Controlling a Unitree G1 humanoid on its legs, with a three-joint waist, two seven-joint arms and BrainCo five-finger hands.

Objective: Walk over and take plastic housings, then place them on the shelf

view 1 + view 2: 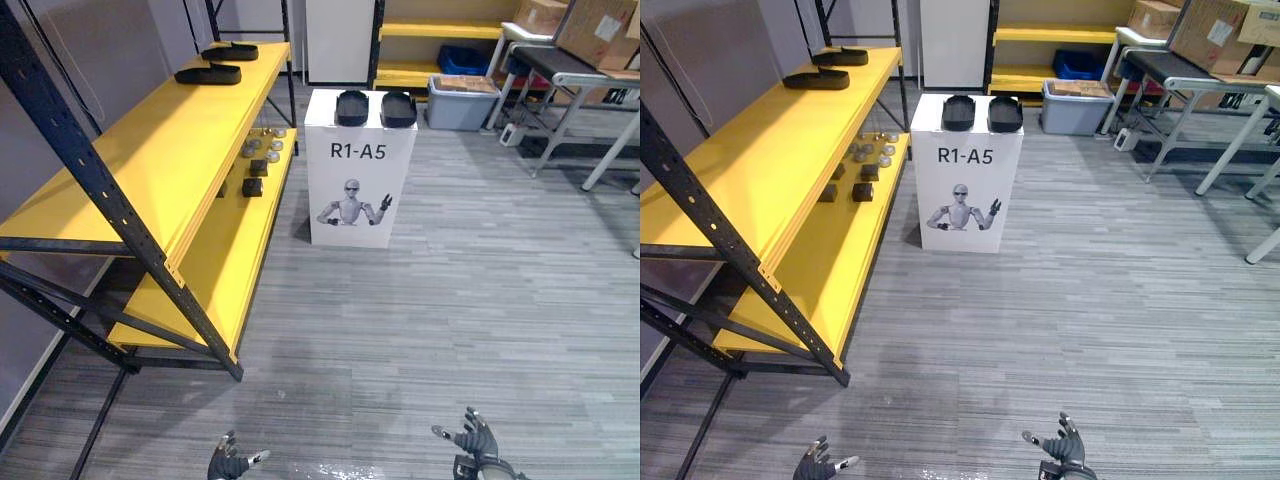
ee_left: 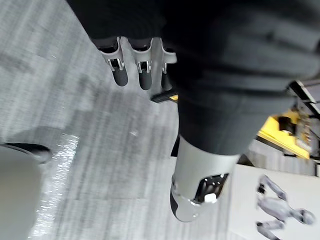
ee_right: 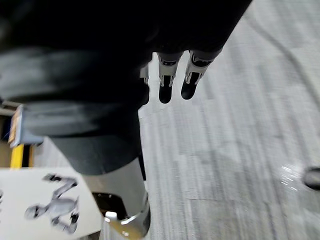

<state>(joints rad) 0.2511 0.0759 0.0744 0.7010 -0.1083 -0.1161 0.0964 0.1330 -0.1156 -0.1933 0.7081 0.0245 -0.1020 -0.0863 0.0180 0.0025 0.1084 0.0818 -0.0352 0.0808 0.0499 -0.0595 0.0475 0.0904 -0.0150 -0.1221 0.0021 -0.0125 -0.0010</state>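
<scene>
now two plastic housings [image 1: 351,107] wait on the white stand [image 1: 330,185]

the plastic housings are black, shallow and shaped like little trays. they sit side by side, close together, on the flat top of the white stand. that stand is across the grey floor [image 1: 450,300], well apart from the robot.

they look like thin hard plastic, so i think they are light and stiff, and smooth enough to slip. i would take one by its long sides, thumb on one side and fingers on the other. squeezing too hard might bend it.

the yellow shelf [image 1: 150,160] stands just beside the stand, on the robot's left. two more housings [image 1: 207,73] already lie at its far end, and there is lots of bare board nearer. some small parts [image 1: 255,165] lie on the lower board.

the left hand [image 1: 230,462] and the right hand [image 1: 478,440] hang low over the floor. their fingers are loose and spread, and they hold nothing. i think the walk to the stand has to come first.
</scene>
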